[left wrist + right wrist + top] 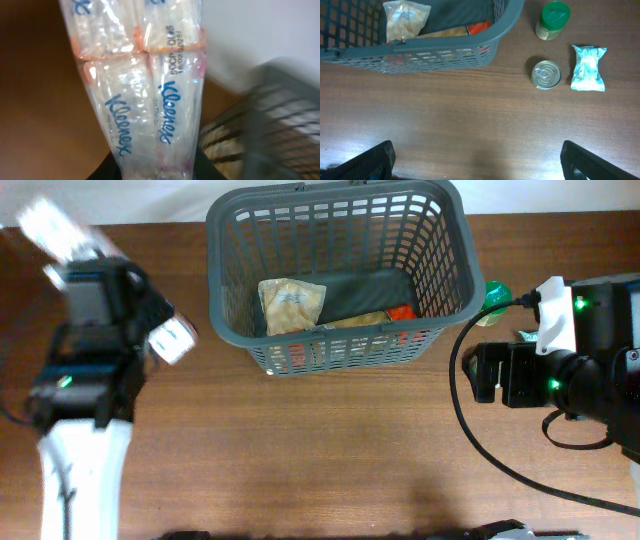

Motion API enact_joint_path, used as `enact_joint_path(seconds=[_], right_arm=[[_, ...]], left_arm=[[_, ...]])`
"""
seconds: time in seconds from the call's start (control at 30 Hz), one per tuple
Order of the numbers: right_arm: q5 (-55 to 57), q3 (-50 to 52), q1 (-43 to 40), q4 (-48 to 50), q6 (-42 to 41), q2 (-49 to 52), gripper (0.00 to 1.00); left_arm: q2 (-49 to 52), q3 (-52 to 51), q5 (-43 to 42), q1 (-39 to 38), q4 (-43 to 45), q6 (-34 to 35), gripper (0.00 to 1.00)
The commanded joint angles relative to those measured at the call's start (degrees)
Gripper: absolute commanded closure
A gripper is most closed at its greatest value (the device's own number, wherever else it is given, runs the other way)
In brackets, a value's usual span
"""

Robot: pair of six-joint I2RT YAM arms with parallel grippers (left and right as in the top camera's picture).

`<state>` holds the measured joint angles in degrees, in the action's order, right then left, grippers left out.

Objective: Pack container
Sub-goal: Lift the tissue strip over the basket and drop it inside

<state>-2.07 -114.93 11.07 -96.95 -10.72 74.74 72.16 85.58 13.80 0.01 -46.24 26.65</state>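
Brown wooden surface (300, 450) fills the foreground. Above it the right pincer (480, 167) gapes wide and empty, the nearer one to the container (340, 350), which sits toward the far edge, long axis crosswise. The left pincer (157, 172) clamps a Kleenex pack (145, 100); the container lies to its right, so a rightward carry seems due.

Black left arm (90, 360), white lower link (80, 480), black right arm (590, 375), green LEDs (553, 385), black cable (455, 385)
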Motion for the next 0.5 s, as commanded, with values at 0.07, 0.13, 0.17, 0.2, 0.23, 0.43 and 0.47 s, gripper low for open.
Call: enact_joint_path(seconds=[0.07, 0.13, 0.17, 0.2, 0.23, 0.43, 0.47], right_arm=[[-0.5, 0.02, -0.26, -0.24, -0.04, 0.04, 0.01], [-0.5, 0.02, -0.26, -0.24, -0.04, 0.04, 0.01], [-0.5, 0.02, -0.26, -0.24, -0.04, 0.04, 0.01], [-0.5, 0.02, -0.26, -0.24, -0.04, 0.04, 0.01], [-0.5, 0.02, -0.26, -0.24, -0.04, 0.04, 0.01], [-0.5, 0.02, -0.26, -0.24, -0.04, 0.04, 0.01], [-0.5, 0.02, -0.24, -0.24, -0.04, 0.04, 0.01]], left_arm=[[-1.05, 12.94, -17.2, -4.85, 5.49, -41.51, 0.98], [0.24, 15.28, -17.51, -7.17, 6.36, -48.83, 0.98], [1.03, 15.96, -17.53, -8.33, 6.6, -52.26, 0.98], [2.14, 16.5, -17.53, -9.86, 6.78, -56.54, 0.98], [3.61, 16.94, -17.51, -11.87, 6.84, -61.37, 0.98], [13.07, 18.4, -10.88, -20.83, 8.35, -80.41, 0.98], [14.93, 18.4, -10.82, -21.75, 8.87, -85.18, 0.98]])
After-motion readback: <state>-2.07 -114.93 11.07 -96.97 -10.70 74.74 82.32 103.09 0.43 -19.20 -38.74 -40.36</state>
